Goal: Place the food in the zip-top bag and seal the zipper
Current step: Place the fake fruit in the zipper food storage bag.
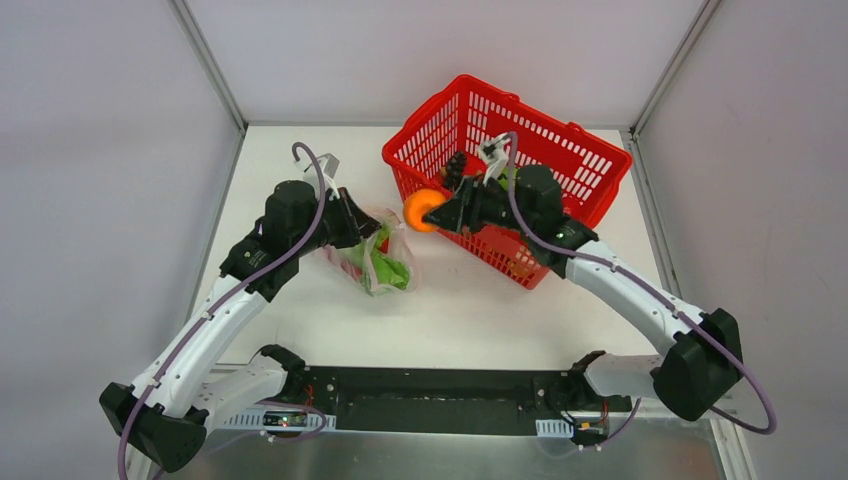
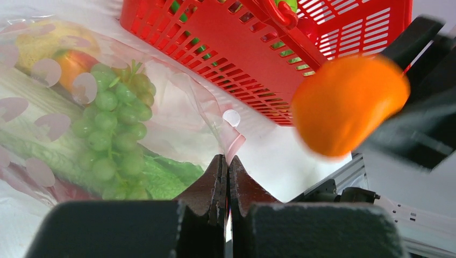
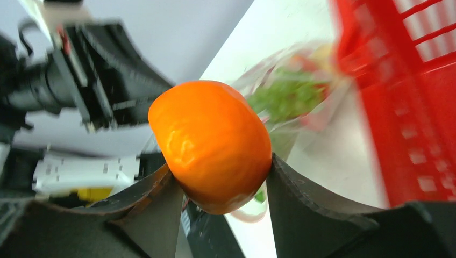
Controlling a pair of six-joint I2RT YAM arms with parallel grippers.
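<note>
1. Produce shows through the clear zip-top bag (image 1: 378,262), which lies on the white table (image 1: 470,310) left of centre, between the left arm's wrist and the red basket (image 1: 560,140).
2. Inside the bag, the left wrist view shows a bunch of green grapes (image 2: 115,126) lying over the pale-and-green cabbage (image 2: 37,121). The yellow fruit (image 2: 40,43) and a round red-orange fruit (image 2: 72,62) touch each other at the far end.
3. The bag's pink edge (image 2: 236,142) runs straight into the tips of the left gripper (image 2: 226,161). Its fingers are pressed together on the thin plastic (no gap shows between them), and the bag's near side rises toward them.
4. The orange piece (image 3: 212,142) is outside the bag, held in the air just beside it and near the basket's closest corner.
5. The right gripper (image 3: 218,172) clamps the orange piece, one dark finger on each side. The fingers are spread only as far as the fruit's width.
6. Seen from above, the two grippers face each other, with the orange piece between them and the bag below the left one.
7. The red basket stands at the table's far right, partly under the right arm. Something green shows through its lattice (too hidden to name).
</note>
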